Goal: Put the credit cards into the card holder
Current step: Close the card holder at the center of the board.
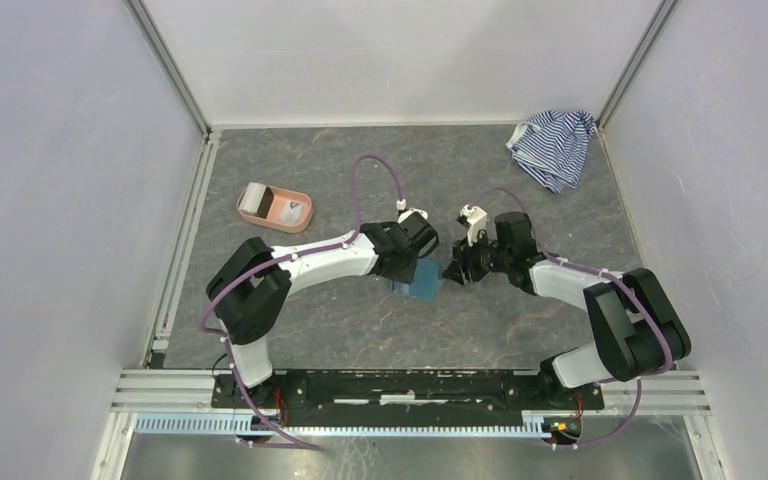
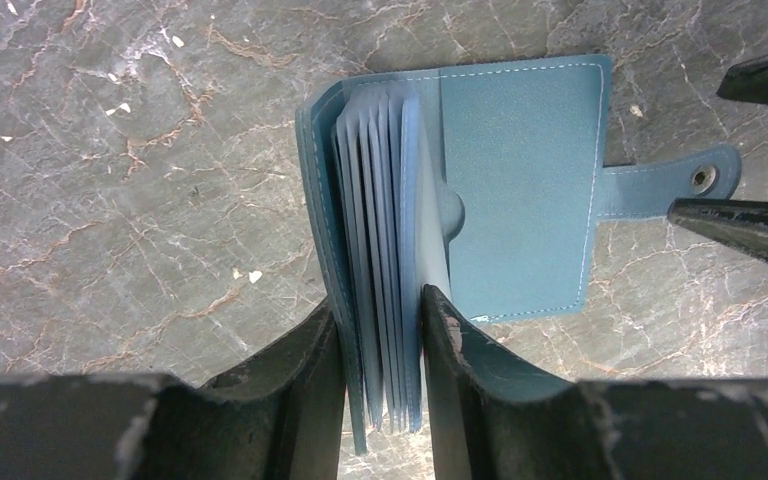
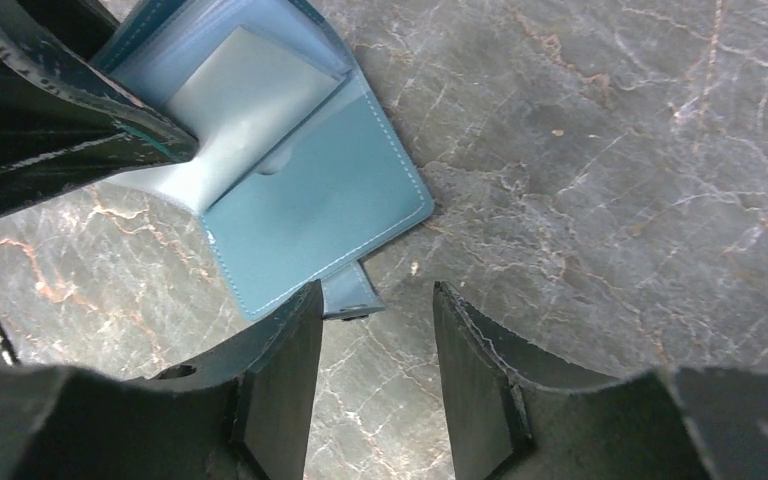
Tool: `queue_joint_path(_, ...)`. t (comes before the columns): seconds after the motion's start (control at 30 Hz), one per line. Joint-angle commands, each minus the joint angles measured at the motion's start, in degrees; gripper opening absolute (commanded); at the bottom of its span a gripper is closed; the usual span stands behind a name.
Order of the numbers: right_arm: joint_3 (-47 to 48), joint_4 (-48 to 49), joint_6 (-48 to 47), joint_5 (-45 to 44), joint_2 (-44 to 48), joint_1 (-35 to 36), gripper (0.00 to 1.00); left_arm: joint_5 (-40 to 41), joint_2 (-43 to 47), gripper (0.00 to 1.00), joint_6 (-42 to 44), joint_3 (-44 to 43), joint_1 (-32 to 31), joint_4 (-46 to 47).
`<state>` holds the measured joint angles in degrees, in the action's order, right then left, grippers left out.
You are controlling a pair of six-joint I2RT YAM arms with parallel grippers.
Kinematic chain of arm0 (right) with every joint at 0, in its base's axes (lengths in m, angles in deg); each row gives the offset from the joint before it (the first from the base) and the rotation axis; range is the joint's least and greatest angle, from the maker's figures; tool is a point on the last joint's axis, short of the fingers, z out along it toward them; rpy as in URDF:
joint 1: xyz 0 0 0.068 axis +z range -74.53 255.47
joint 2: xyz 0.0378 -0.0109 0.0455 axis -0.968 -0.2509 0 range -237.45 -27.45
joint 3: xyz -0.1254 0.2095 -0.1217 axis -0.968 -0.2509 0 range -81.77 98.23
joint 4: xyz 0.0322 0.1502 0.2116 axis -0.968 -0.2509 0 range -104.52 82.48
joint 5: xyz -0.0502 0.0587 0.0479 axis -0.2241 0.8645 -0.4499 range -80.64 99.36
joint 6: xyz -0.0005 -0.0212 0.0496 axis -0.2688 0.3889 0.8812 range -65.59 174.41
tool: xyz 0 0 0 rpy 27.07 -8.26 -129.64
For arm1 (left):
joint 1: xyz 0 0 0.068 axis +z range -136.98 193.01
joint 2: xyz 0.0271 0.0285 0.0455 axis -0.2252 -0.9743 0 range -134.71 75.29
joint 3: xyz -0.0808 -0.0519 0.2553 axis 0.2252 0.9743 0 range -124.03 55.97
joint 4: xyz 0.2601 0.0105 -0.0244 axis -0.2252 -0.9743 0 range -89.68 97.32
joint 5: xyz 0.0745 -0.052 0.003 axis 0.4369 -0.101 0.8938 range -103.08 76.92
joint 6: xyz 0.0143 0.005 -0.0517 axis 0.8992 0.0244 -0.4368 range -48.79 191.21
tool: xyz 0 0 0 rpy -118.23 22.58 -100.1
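My left gripper (image 2: 382, 335) pinches inner sleeves (image 2: 375, 200) of open card holder (image 2: 520, 180), mid-table on grey marbled surface (image 1: 360, 330). My right gripper (image 3: 372, 330) parted, empty, beside snap tab (image 3: 350, 295). White walls (image 1: 410, 60); striped cloth (image 1: 553, 145) far right corner.

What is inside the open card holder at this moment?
The card holder holds a fan of light-blue sleeves, pinched by the left hand. One whitish-grey card shows through a clear sleeve. Whether the other sleeves hold cards is hidden; they overlap.
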<state>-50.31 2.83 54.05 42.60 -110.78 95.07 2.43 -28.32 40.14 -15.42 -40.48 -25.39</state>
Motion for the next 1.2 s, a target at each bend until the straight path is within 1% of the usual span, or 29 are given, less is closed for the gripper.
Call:
queue_joint_path(0.0,-0.57,0.22,3.59,2.88,0.72,-0.27,0.5,-1.57,-0.01,0.4,-2.08,-1.86,-0.29,0.9)
queue_joint_path(0.27,-1.92,-2.11,3.73,3.41,2.02,-0.8,0.49,-3.11,-0.34,0.41,-2.63,-2.5,-0.46,1.84)
queue_joint_path(0.4,-1.71,-1.61,3.7,2.78,1.37,-2.05,0.45,-3.66,-0.54,0.41,-2.85,-2.61,-0.73,2.47)
queue_joint_path(0.47,-1.58,-1.13,3.26,5.19,1.16,-2.63,0.46,-3.78,-0.7,0.41,-2.91,-2.7,-0.82,2.48)
queue_joint_path(0.57,-1.23,-0.34,0.08,8.82,2.64,-2.72,0.54,-3.97,-0.86,0.41,-3.03,-2.67,-0.9,2.56)
queue_joint_path(0.63,-1.38,1.41,-1.47,8.82,3.49,-2.54,0.59,-4.05,-0.89,0.41,-3.03,-2.66,-0.91,2.76)
queue_joint_path(0.73,-0.09,3.03,-0.45,7.98,2.06,-1.59,0.65,-4.28,-0.91,0.4,-3.12,-2.61,-0.97,3.09)
queue_joint_path(0.83,3.01,0.76,-2.09,3.41,0.18,1.59,0.76,-4.6,-1.21,0.41,-3.28,-2.55,-1.04,3.09)
queue_joint_path(0.87,3.83,0.03,-2.5,0.71,-0.37,2.88,0.77,-4.53,-1.22,0.41,-3.34,-2.55,-1.02,3.12)
queue_joint_path(0.97,4.9,-0.41,-2.36,-5.93,-1.69,4.73,0.75,-4.52,-0.87,0.41,-3.53,-1.96,-1.0,3.76)
queue_joint_path(1.1,4.07,0.29,-2.69,-11.5,-2.3,5.3,0.71,-4.36,-0.71,0.4,-3.86,-1.26,-1.02,4.23)
queue_joint_path(1.17,4.28,-0.12,-2.72,-11.84,-3.32,5.5,0.64,-4.55,-0.84,0.41,-4.0,-1.13,-1.0,4.62)
